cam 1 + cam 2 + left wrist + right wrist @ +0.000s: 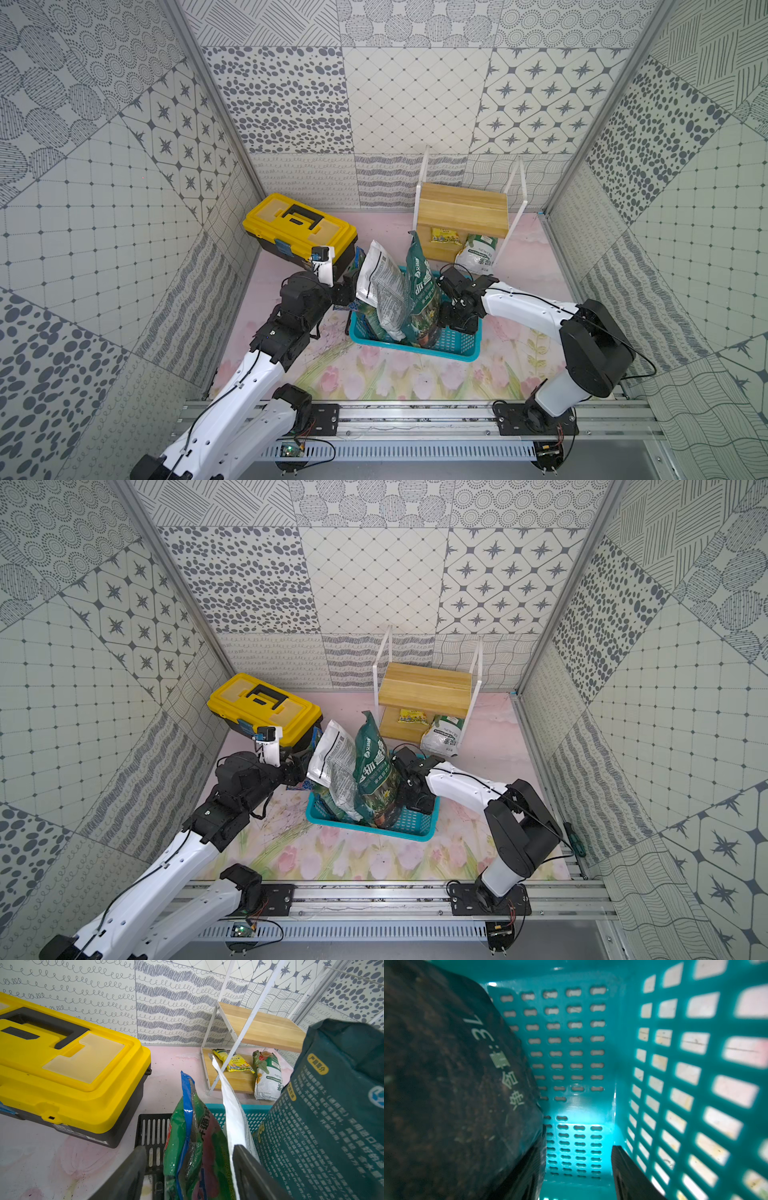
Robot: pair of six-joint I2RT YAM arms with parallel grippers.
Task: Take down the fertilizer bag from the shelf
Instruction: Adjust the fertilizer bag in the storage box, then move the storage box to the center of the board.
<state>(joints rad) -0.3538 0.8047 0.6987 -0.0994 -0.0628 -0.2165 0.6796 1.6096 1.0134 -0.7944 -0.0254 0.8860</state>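
Right wrist: right gripper (577,1147) apart between dark bag (446,1084) and basket wall (631,1022); left gripper (189,1147) apart, maybe against white bag (232,1109).

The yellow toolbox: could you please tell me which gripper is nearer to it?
Left. The left gripper is close beside the yellow toolbox, at the end of the teal basket facing it; the right gripper is inside the basket's opposite end, with upright bags between.

The toolbox (299,232) is yellow with a black handle. The basket (455,343) is blue-green. The dark green bag (424,291) has pale writing. The white bag (382,286) has black writing. The shelf (461,203) is light brown wood with white frames. The surface (374,374) is pink with flowers.
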